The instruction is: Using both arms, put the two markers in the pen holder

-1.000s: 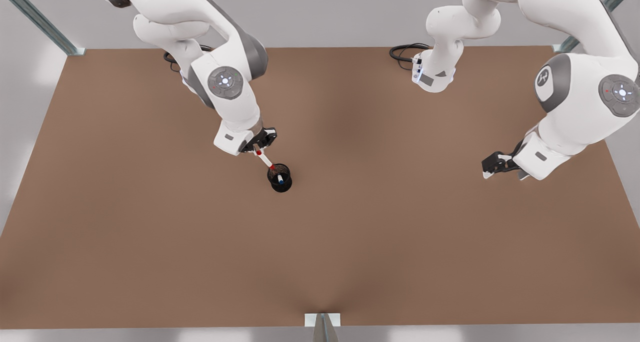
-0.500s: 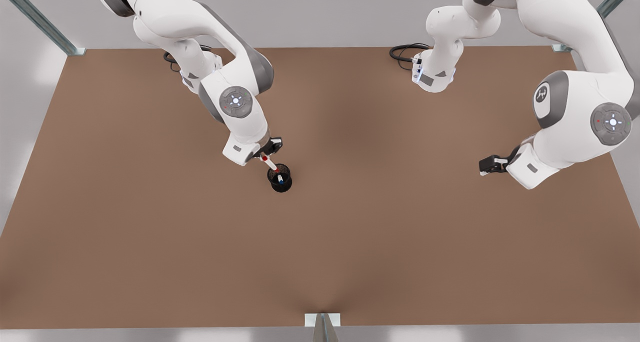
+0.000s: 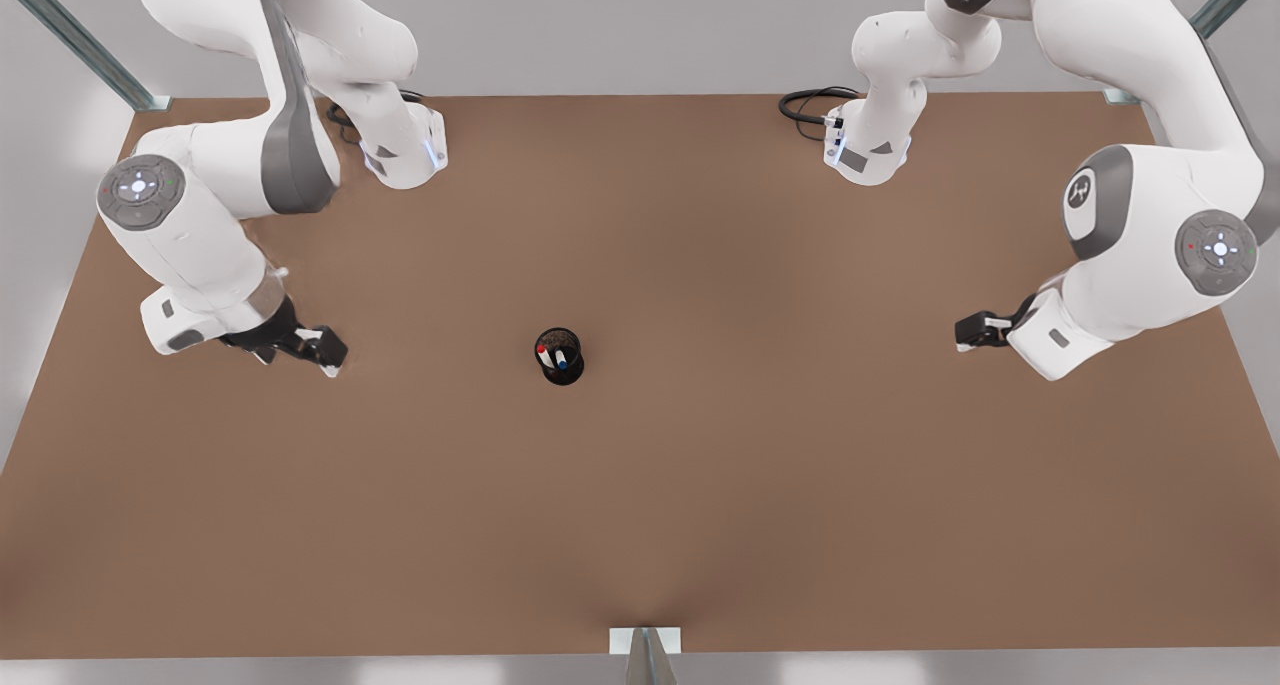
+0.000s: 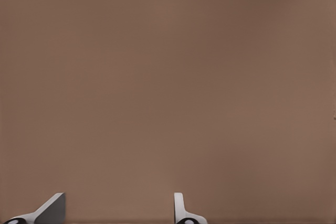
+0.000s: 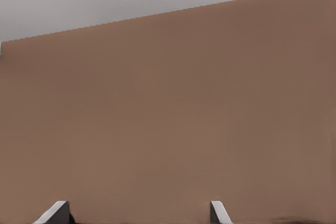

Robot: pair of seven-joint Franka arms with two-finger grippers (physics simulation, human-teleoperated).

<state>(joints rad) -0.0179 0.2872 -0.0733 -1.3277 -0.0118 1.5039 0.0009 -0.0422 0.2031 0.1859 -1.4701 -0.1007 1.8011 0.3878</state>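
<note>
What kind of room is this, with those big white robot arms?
Probably a robot test bench, and a computer-made one. Two white arms are bolted to a big bare brown table with metal frame posts at its corners. A little black pen holder with two markers stands in the middle.

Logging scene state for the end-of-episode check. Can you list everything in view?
pen holder: 1, black mesh, table centre
red-capped marker: 1, white, standing in the pen holder
blue-capped marker: 1, white, in the pen holder beside the red one
table: 1, brown
cables: 2, black, by the arm bases
arms: 2, white and grey, one on each side of the front view, both away from the pen holder
left gripper: open, over bare table
right gripper: open, over bare table
</note>
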